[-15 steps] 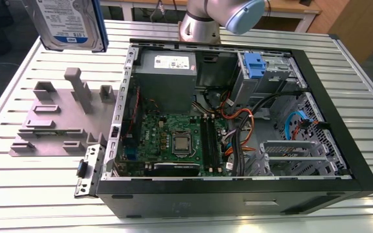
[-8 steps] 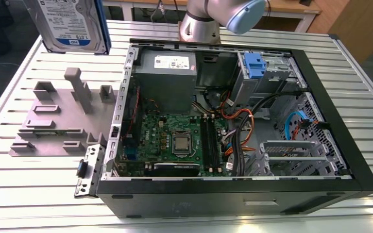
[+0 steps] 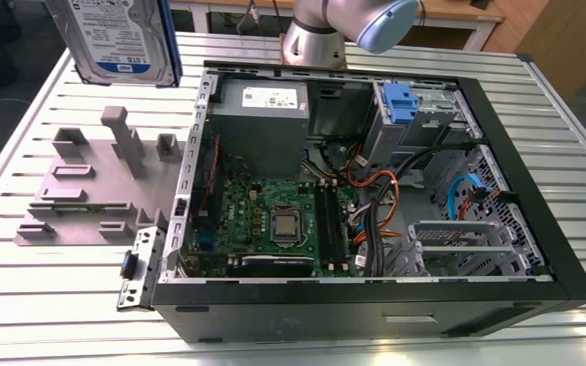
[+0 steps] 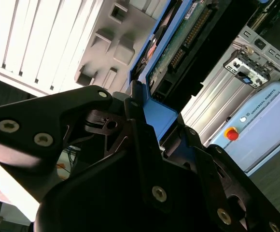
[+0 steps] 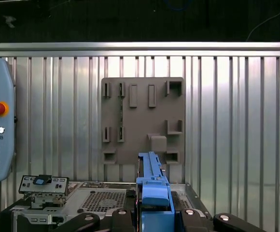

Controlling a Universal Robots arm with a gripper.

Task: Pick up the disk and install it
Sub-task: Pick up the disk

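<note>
The table (image 3: 28, 290) is carrying the open case (image 3: 375, 191), the grey holder (image 3: 100, 183) lying just beside it at the exterior view's left. The disk (image 3: 120, 38) is hanging upright above the far left, showing its label there; the second wrist view is showing its circuit side, the gripper (image 4: 154, 113) clamping its blue frame.

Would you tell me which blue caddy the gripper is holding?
The one framing the disk, clamped in the gripper outside the computer case; the other caddy sits inside it.
</note>
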